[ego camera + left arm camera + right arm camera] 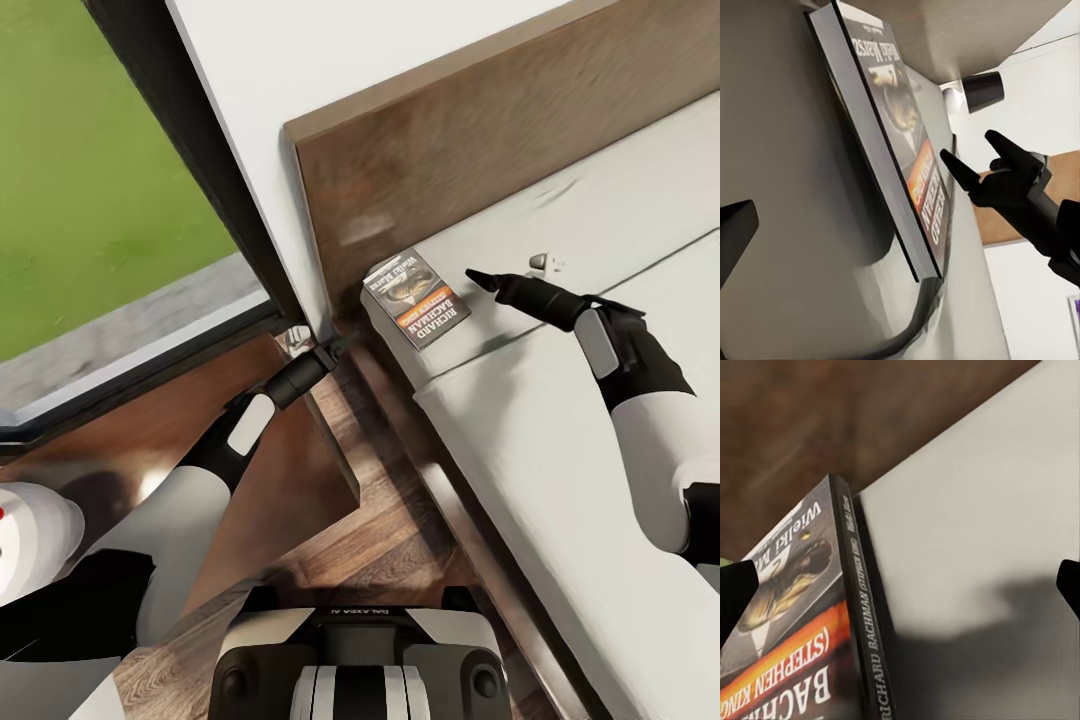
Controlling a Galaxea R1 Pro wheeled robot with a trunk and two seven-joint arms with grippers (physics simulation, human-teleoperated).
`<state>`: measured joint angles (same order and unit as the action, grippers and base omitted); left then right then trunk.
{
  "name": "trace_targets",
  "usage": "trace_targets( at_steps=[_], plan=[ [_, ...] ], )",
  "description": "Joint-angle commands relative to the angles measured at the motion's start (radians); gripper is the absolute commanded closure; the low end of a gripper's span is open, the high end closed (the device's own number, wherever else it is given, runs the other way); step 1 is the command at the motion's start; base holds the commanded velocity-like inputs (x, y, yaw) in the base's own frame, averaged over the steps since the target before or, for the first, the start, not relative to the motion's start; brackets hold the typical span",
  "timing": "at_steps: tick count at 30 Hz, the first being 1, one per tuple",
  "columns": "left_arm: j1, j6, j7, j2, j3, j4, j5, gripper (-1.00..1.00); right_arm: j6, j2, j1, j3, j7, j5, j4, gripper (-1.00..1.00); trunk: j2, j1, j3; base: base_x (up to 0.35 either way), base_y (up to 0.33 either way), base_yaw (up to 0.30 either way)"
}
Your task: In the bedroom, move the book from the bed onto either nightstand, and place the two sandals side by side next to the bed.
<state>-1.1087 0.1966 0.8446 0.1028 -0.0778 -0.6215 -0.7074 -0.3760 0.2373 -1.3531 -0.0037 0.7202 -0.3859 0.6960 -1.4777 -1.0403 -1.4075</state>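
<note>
The book [415, 297] lies flat on the light-grey mattress at the corner of the bed [560, 440], close to the dark headboard [480, 130]. My left gripper [345, 340] is at the bed's edge just left of the book, one fingertip [736, 225] showing far to each side, open. My right gripper [478, 278] hovers over the mattress just right of the book, pointing at it, open and empty. From the right wrist, the book's cover [795, 622] and spine sit partly between the spread fingers. The nightstand [290, 470] stands under my left arm. The sandals are out of view.
A tall dark-framed window [210, 170] showing grass [90, 180] stands left of the headboard. Wood-plank floor [400, 530] runs in the narrow gap between nightstand and bed. A small white thing [545, 263] lies on the mattress behind my right gripper.
</note>
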Motion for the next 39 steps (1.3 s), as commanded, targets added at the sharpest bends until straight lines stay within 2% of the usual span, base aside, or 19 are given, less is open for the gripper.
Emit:
trace_targets(
  at_steps=[1,10,19,39],
  plan=[
    [0.0,0.01,0.002,0.0,-0.002,0.001,-0.011,-1.0,-0.01,0.0,0.0,-0.001,0.003,-0.008,0.0,-1.0,0.0,0.0,0.0,0.0,0.0,0.0],
    [0.0,0.01,0.002,0.0,-0.002,0.002,-0.011,-1.0,-0.016,-0.014,0.001,0.0,0.008,-0.008,0.001,-1.0,0.0,0.0,0.0,0.0,0.0,0.0],
    [0.0,0.01,0.001,0.0,-0.002,0.001,-0.011,-1.0,-0.086,-0.015,0.005,-0.001,0.01,-0.009,0.079,-1.0,0.0,0.0,0.0,0.0,0.0,0.0],
    [0.0,0.01,-0.003,0.0,0.0,-0.007,-0.01,-1.0,-0.093,-0.017,0.019,-0.001,0.009,-0.01,0.083,-1.0,0.0,0.0,0.0,0.0,0.0,0.0]
  ],
)
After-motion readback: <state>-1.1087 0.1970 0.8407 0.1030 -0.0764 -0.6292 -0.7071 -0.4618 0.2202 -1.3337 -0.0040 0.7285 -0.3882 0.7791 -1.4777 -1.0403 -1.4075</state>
